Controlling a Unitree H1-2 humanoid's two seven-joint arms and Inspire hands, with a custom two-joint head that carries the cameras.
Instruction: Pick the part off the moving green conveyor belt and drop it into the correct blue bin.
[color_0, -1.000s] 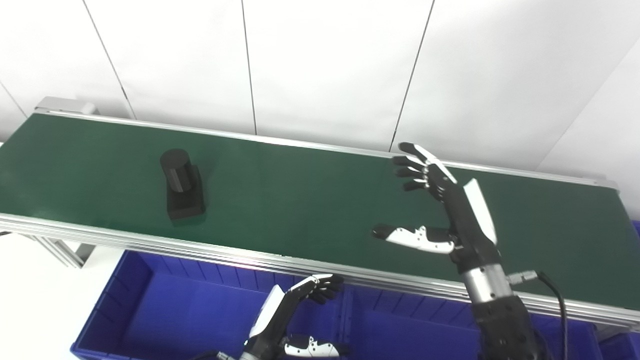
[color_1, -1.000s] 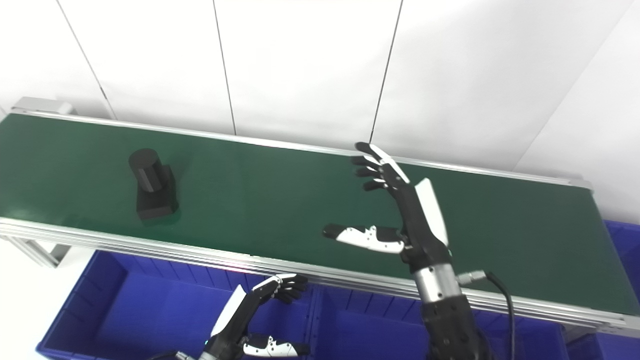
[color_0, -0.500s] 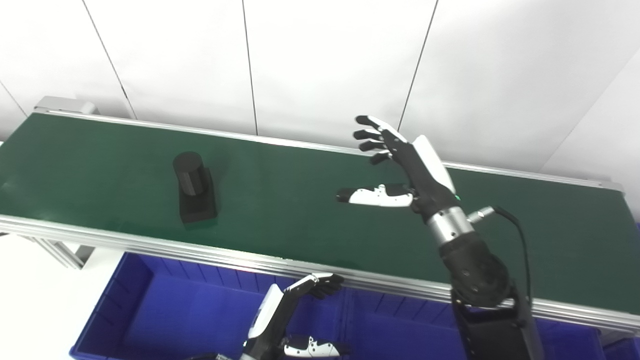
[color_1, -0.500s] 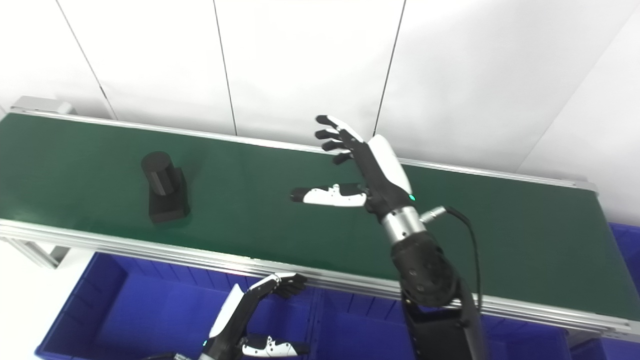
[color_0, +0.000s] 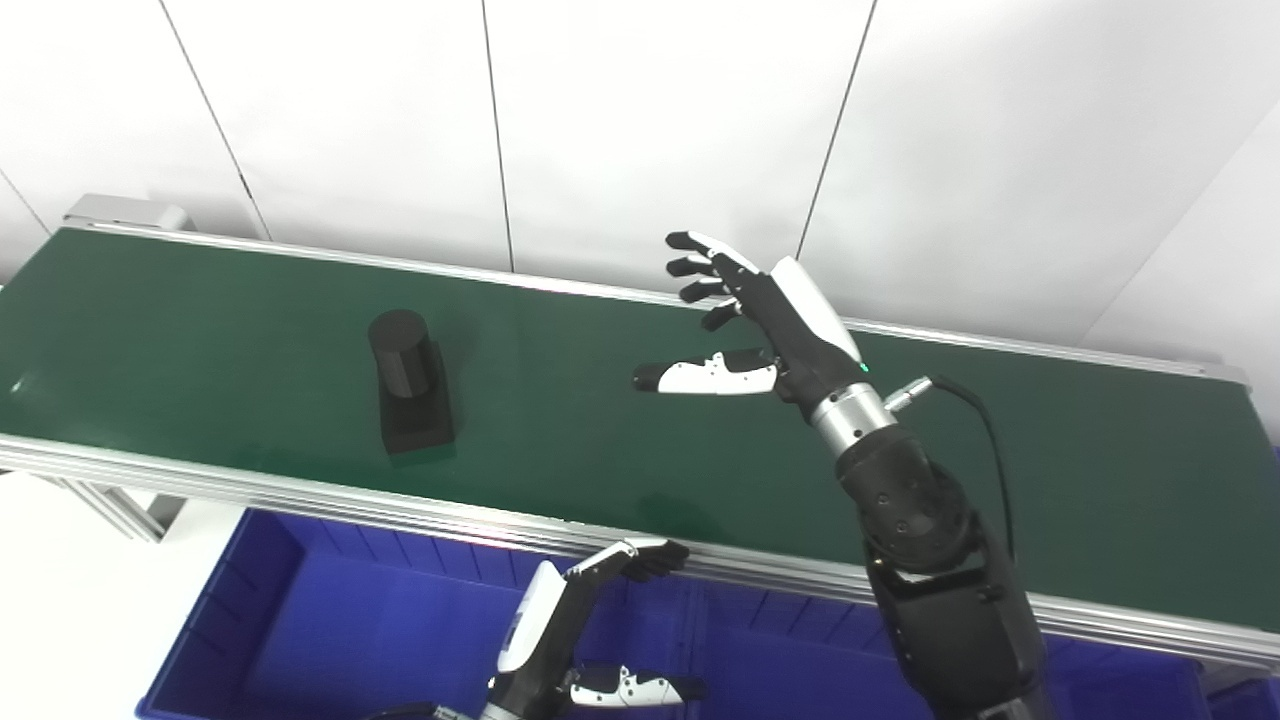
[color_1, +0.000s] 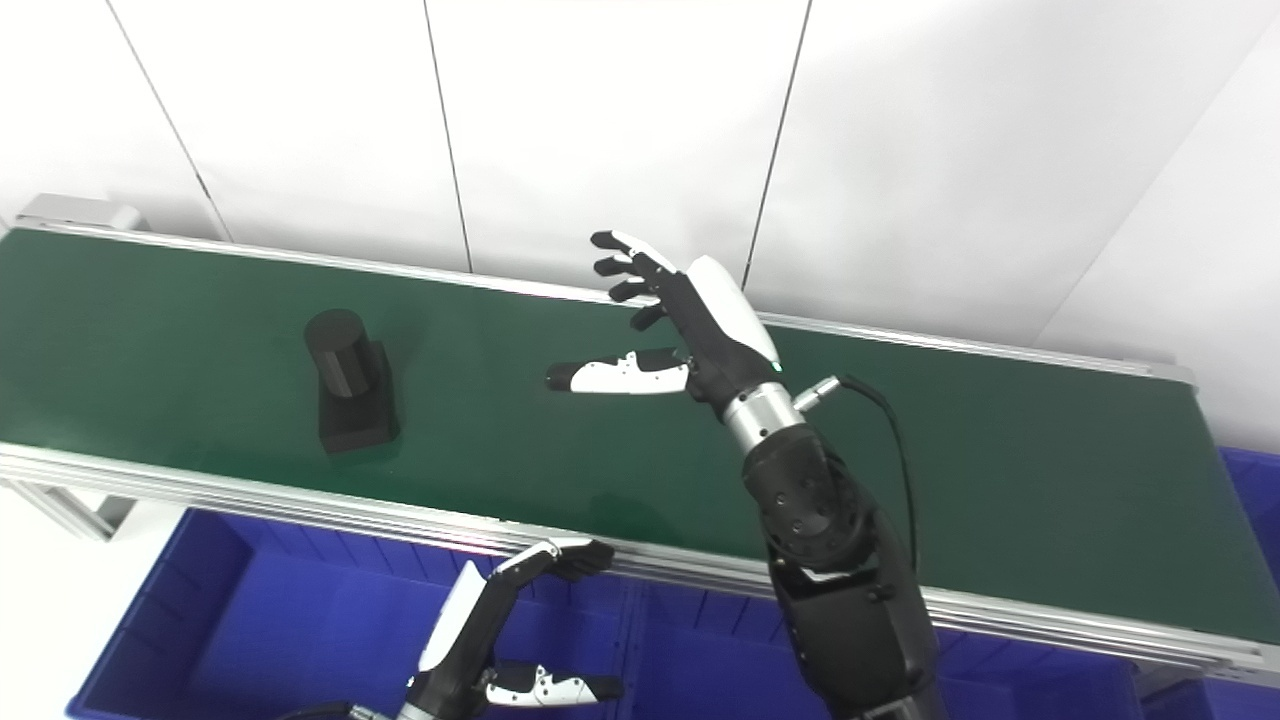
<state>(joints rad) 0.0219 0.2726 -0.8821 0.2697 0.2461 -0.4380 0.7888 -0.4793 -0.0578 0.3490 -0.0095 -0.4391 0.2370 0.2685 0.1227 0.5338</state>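
Note:
A black part, a cylinder on a square base, stands on the green conveyor belt left of centre, near its front rail. My right hand hovers open over the belt's middle, fingers spread and thumb pointing left toward the part, a good way to its right. My left hand sits low in front of the belt, over the blue bins, open and holding nothing.
Blue bins line up below the belt's front rail, with a divider wall under my left hand. A white panelled wall runs behind the belt. The right arm's cable loops over the belt.
The part has ridden the belt to the right. My right hand has swung left and farther back over the belt, staying open. The left hand has barely shifted.

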